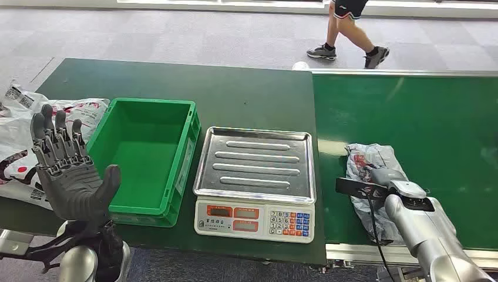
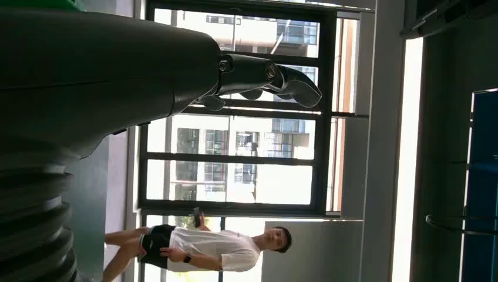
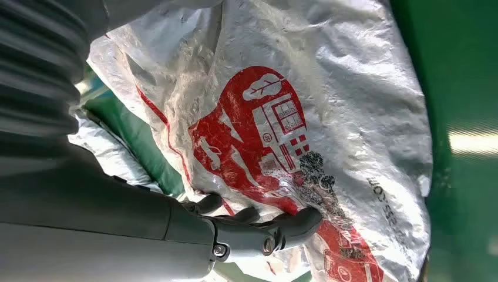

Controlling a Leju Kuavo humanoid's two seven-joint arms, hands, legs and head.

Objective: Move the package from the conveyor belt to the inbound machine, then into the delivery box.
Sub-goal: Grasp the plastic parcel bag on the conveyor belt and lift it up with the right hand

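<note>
**Right hand on the package, scale waiting**

The conveyor belt point(image 1: 411, 117) carries the crinkled plastic package point(image 1: 370, 161) near its edge, and the right hand point(image 3: 258, 229) is on it, thumb and fingers point(image 3: 302, 222) pressing the film; whether they've truly gripped it can't be told. Best to gather a full fold before lifting toward the weighing scale point(image 1: 255, 176). The left hand point(image 1: 67, 170) hovers spread, holding nothing, by the green crate point(image 1: 179, 170) on the dark green surface point(image 1: 235, 88). A person point(image 1: 346, 29) walks past behind.

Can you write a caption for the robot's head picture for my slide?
Right hand on the plastic package on the conveyor belt; left hand raised open beside the green box.
</note>
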